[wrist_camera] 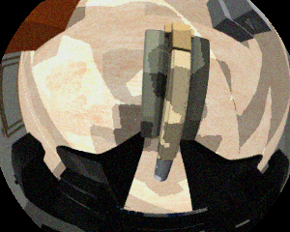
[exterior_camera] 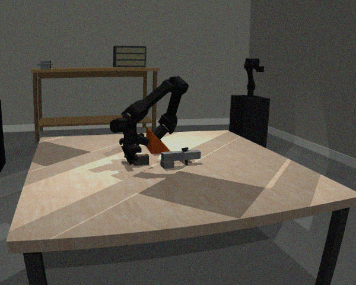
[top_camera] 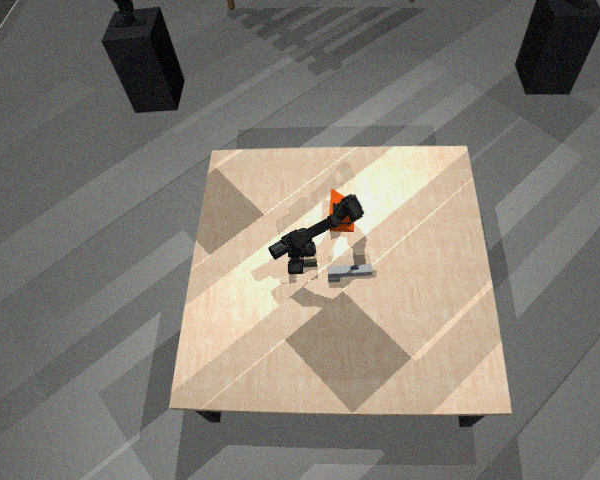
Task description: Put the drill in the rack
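Note:
A long tan bar with a grey tip, which looks like the drill (wrist_camera: 176, 97), lies between the two grey-green walls of the rack (top_camera: 309, 262) (exterior_camera: 142, 159) (wrist_camera: 154, 103). My gripper (exterior_camera: 131, 161) (wrist_camera: 162, 135) is open. Its black fingers stand either side of the drill's near end, with gaps beside it in the wrist view. A grey holder bar (top_camera: 339, 271) (exterior_camera: 172, 155) stands on the table to the right of the rack. A small black piece (top_camera: 354, 267) (exterior_camera: 185, 149), probably the key, pokes up from the bar, and a dark part shows below it.
An orange wedge (top_camera: 349, 226) (exterior_camera: 155, 146) (wrist_camera: 34, 24) stands on the table (top_camera: 269, 361) (exterior_camera: 80, 208) behind the rack and the holder, close to my arm. The holder is a short way right of the rack, with a small gap between them.

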Motion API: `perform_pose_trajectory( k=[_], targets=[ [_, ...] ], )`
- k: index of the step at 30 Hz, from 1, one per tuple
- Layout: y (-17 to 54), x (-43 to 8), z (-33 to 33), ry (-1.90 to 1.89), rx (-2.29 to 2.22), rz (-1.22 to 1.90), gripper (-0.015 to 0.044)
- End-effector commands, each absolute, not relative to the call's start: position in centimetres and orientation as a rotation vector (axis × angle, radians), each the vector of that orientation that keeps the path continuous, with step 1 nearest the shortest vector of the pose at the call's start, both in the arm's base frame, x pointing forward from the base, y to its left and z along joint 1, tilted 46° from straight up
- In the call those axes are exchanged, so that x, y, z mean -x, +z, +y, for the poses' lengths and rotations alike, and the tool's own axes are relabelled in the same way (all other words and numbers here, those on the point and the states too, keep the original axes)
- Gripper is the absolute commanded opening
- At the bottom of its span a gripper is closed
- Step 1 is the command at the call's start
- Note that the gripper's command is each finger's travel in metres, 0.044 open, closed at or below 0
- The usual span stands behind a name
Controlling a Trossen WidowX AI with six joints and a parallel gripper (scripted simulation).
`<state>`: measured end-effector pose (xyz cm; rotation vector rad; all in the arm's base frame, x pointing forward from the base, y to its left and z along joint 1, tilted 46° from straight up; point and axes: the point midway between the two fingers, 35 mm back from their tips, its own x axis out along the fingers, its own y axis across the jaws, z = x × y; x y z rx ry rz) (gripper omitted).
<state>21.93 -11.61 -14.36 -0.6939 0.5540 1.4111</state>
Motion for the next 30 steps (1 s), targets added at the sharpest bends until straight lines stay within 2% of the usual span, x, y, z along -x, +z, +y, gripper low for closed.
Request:
perform_pose_trajectory(
  k=[1,7,25,30],
  targets=[
    [-14.4,-21.9,-11.6,1.412,0.695,0.555,0.0289],
    [-14.2,-21.9,-11.8,1.414,0.693,0.554,0.044],
    [-8.7,-21.2,-17.3,1.423,0.68,0.548,0.044],
    [-6.6,-21.7,-19.0,1.262,0.626,0.659,0.044]
  ],
)
